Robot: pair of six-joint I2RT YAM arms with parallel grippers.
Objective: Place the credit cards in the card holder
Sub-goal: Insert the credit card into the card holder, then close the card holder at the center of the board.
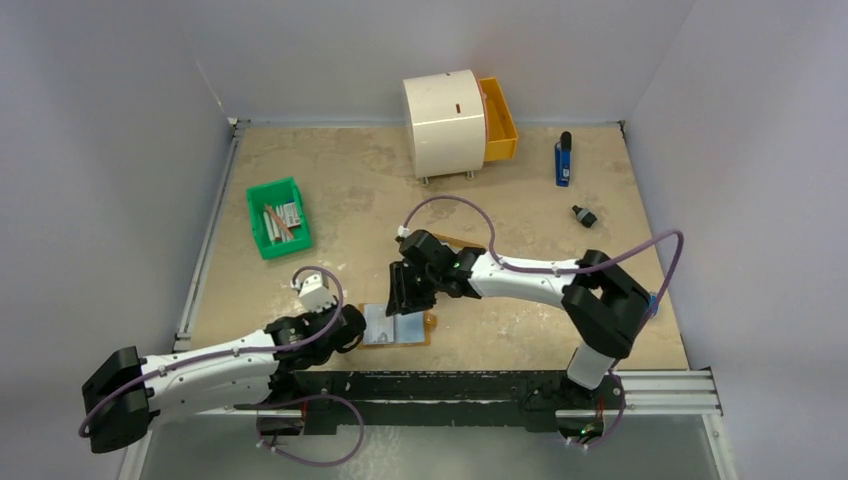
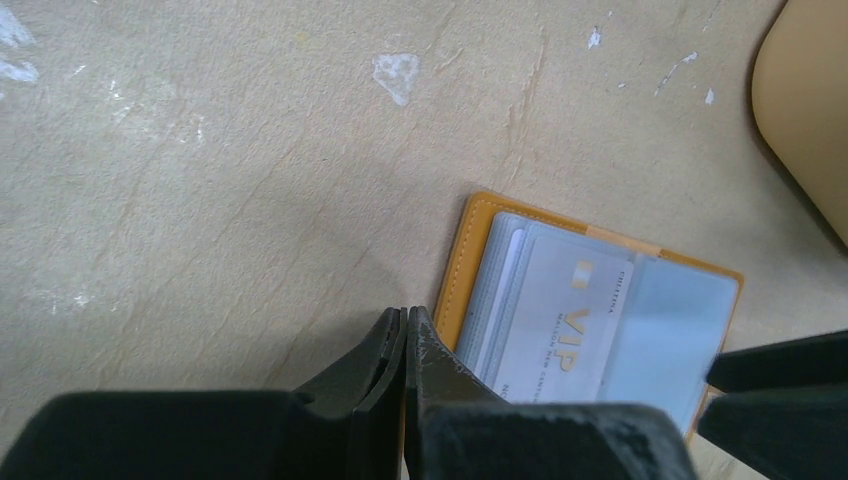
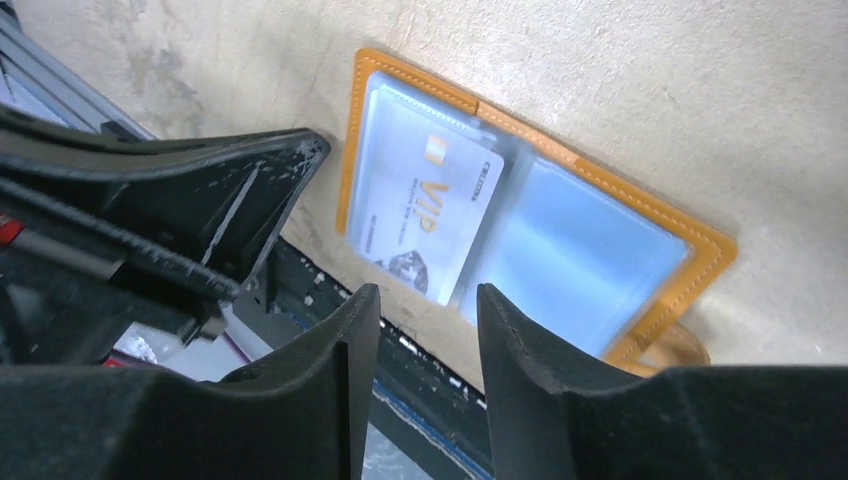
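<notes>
the left arm (image 1: pixel 220 360) lies low along the near edge of the desk (image 1: pixel 360 190), reaching rightward. the left claw (image 2: pixel 405 318) is pressed together, its tip at the left edge of the card holder (image 3: pixel 590 215). the card holder lies open and flat by the desk's front edge, with one credit card (image 3: pixel 425 200) marked vip in its clear sleeve. the right arm (image 1: pixel 530 280) bends in from the right, with the right claw (image 3: pixel 428 298) above the holder, spread, pinching nothing. farther back stand a green bin (image 1: pixel 278 217) and a white cabinet (image 1: pixel 443 112).
</notes>
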